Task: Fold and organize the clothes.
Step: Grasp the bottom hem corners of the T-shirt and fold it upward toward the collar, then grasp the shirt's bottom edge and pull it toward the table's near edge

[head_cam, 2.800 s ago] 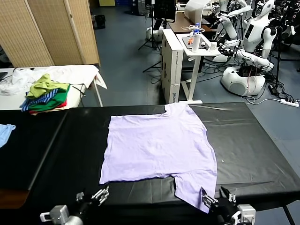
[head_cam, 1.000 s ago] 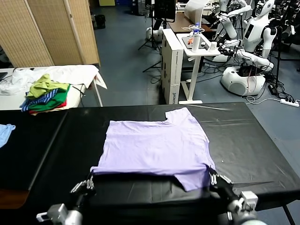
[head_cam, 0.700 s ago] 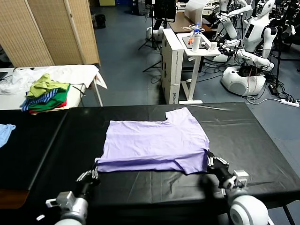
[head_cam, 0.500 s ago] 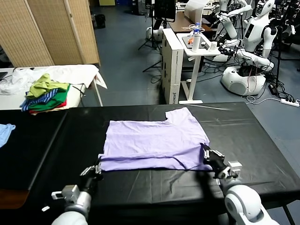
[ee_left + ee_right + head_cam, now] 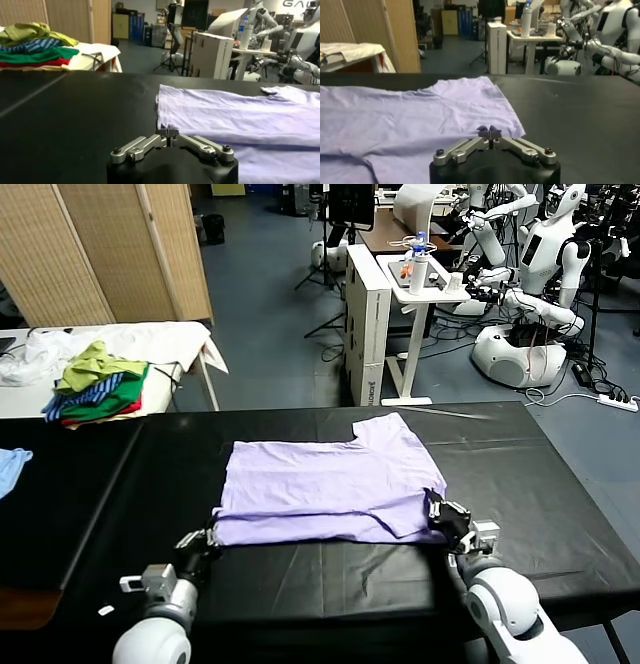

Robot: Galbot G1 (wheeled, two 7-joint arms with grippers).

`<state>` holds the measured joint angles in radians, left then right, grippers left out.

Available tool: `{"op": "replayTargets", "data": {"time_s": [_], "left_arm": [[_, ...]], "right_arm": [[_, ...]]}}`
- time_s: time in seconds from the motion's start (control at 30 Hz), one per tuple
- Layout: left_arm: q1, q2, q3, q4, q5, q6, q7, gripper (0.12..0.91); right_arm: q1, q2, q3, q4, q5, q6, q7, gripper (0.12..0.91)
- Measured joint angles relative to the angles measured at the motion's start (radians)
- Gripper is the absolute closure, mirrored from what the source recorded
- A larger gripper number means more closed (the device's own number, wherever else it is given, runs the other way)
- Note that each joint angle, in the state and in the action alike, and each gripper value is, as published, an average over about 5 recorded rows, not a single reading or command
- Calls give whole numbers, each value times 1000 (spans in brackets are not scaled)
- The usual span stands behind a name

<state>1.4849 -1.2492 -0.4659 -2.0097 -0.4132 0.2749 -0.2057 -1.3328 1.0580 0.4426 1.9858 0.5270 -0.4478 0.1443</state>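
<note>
Looking down from the head camera, you see the lavender T-shirt [image 5: 325,489] lying on the black table [image 5: 540,484], its near part doubled back over itself so a folded edge runs across the side nearest you. Your left gripper [image 5: 200,542] sits low at that edge's left corner, and your right gripper [image 5: 447,521] at its right corner, just beside the flap of sleeve. In the left wrist view the fingers [image 5: 150,144] meet at their tips right at the shirt's corner; in the right wrist view the fingers [image 5: 517,145] meet the same way with a small tuft of purple cloth at the tips. Whether either pair is pinching the fabric or has let it go, you cannot tell. Off to your left, a pile of green, striped and red garments [image 5: 98,391] rests on a white side table [image 5: 165,344], and a small light blue cloth [image 5: 10,466] lies at the left border.
</note>
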Motion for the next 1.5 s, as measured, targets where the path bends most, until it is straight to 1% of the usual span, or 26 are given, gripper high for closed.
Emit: {"op": "replayTargets", "data": {"time_s": [0.03,0.1,0.13,0.17,0.23,0.3,0.4,0.57,0.63,0.73,0.8,0.93,1.03,1.07,1.13,1.17,1.2,1.27,1.3,1.33,1.4,1.43,1.5], "left_arm": [[3,-2,-2,-4,1,0,0,460],[13,-5,-7,-15,6,2,0,345],[19,-7,-11,-21,9,3,1,277],[25,-9,-15,-28,13,4,1,227],[41,-14,-23,-42,19,7,1,157],[59,-18,-31,-54,22,7,3,134],[87,-22,-37,-68,21,8,4,125],[115,-29,-40,-72,9,15,4,123],[121,-32,-40,-71,7,18,4,135],[124,-36,-40,-68,6,19,4,202],[124,-37,-40,-66,6,19,4,250],[125,-38,-41,-60,7,19,5,299],[125,-41,-41,-55,9,18,5,343],[124,-42,-42,-53,9,18,5,368],[123,-44,-42,-50,10,18,5,451],[123,-45,-42,-48,10,18,5,503],[122,-46,-42,-47,11,17,5,574],[123,-45,-42,-45,12,17,5,687],[124,-45,-42,-46,12,17,5,759],[126,-44,-42,-47,12,17,5,812],[132,-41,-42,-51,14,17,5,875],[135,-39,-42,-55,15,17,5,888],[144,-35,-44,-64,20,19,2,883]], "right_arm": [[-17,-3,10,16,0,-2,-2,311],[-56,-6,31,46,-2,0,-7,210],[-77,-7,42,58,-2,3,-10,174],[-97,-8,52,68,-3,6,-13,155],[-136,-7,71,82,-5,14,-19,130],[-169,-6,85,91,-7,21,-23,121],[-206,-3,100,99,-8,30,-26,135],[-233,-1,109,98,-9,39,-28,235],[-237,-1,110,96,-10,41,-28,262],[-243,-1,111,94,-9,44,-29,323],[-247,0,112,92,-8,46,-30,385],[-250,2,113,85,-5,53,-33,501],[-252,5,114,78,-3,60,-36,617],[-252,5,114,76,-3,64,-38,676],[-255,5,114,76,-2,68,-40,769],[-257,5,115,77,-1,70,-40,818],[-259,4,116,80,0,70,-40,851],[-264,0,118,88,7,65,-36,883],[-268,-3,120,93,13,59,-33,886],[-273,-7,122,100,20,51,-29,885],[-283,-15,127,114,33,31,-22,885],[-289,-20,130,123,39,20,-19,885],[-303,-30,137,143,45,-2,-14,885]]}}
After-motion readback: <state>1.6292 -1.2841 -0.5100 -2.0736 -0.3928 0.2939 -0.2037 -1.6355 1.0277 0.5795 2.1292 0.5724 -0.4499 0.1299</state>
